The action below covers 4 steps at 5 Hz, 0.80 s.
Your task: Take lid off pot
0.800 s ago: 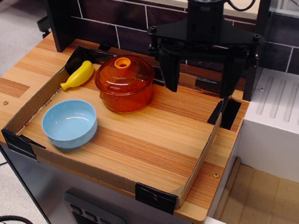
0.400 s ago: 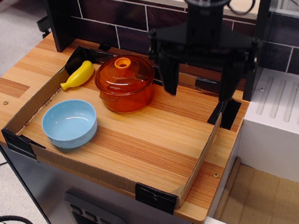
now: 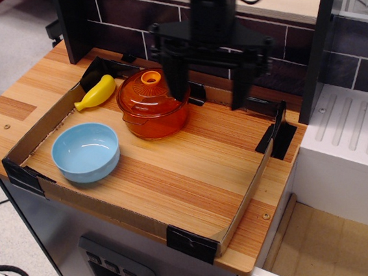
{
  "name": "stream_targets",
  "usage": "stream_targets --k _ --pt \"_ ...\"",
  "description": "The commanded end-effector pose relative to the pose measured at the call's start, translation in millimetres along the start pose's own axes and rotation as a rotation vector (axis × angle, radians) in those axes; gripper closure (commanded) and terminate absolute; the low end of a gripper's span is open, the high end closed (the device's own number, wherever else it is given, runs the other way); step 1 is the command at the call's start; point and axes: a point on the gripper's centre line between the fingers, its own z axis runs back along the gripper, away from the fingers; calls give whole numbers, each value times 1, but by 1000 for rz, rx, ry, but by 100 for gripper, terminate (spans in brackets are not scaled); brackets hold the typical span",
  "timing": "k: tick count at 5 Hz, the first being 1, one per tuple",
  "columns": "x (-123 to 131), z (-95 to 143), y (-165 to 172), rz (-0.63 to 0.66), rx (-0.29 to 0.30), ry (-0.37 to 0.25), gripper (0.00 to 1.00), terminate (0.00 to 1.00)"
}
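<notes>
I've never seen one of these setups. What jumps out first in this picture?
The big black gripper hangs open at the back of the wooden table, its near finger just right of a glowing amber pot with its lid on. A light blue bowl sits front-left, a yellow banana behind it.

gripper (image 3: 210, 99) finger hiding pot (image 3: 149, 118) right edge

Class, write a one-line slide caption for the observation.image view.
Open gripper hangs beside the lidded amber pot; lid on, blue bowl and banana nearby.
</notes>
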Motion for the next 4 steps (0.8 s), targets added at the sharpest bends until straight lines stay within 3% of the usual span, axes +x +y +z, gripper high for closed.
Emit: stream_targets --k 1,4 --pt "33 4 32 -28 -18 -25 0 0" --pt "60 -3 74 -12 -10 -100 0 0"
